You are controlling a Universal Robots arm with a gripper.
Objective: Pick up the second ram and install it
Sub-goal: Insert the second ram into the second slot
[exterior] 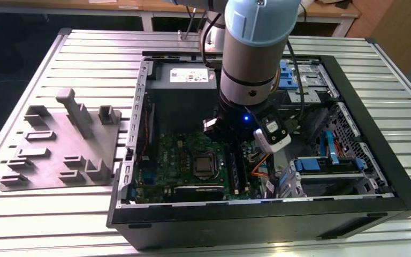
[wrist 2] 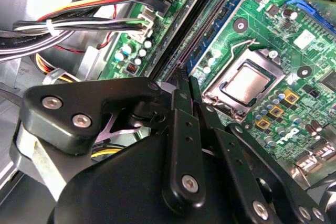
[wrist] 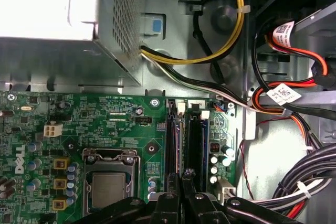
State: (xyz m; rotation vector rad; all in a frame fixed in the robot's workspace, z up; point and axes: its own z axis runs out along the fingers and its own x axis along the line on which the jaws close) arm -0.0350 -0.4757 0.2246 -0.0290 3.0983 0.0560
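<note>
The second ram (wrist 2: 220,19) is a thin blue-green stick seen edge-on. It stands in the motherboard (wrist: 105,114) slot nearest the processor socket (wrist 2: 247,85), and in the first wrist view the second ram (wrist: 176,145) runs straight out from my fingertips. My gripper (wrist 2: 181,80) reaches down into the open computer case (exterior: 377,160). Its black fingers are pinched together on the middle of the stick. In the first wrist view, the gripper (wrist: 182,179) sits over the pair of long slots. A dark slot (wrist: 195,140) lies right beside the stick.
Bundles of black, yellow and red cables (wrist: 294,187) crowd the side away from the processor. The grey power-supply box (wrist: 63,30) sits beyond the slots' far ends. Drive bays with blue tabs (exterior: 327,160) fill the exterior view's right. A grey holder tray (exterior: 55,144) lies on the table outside the case.
</note>
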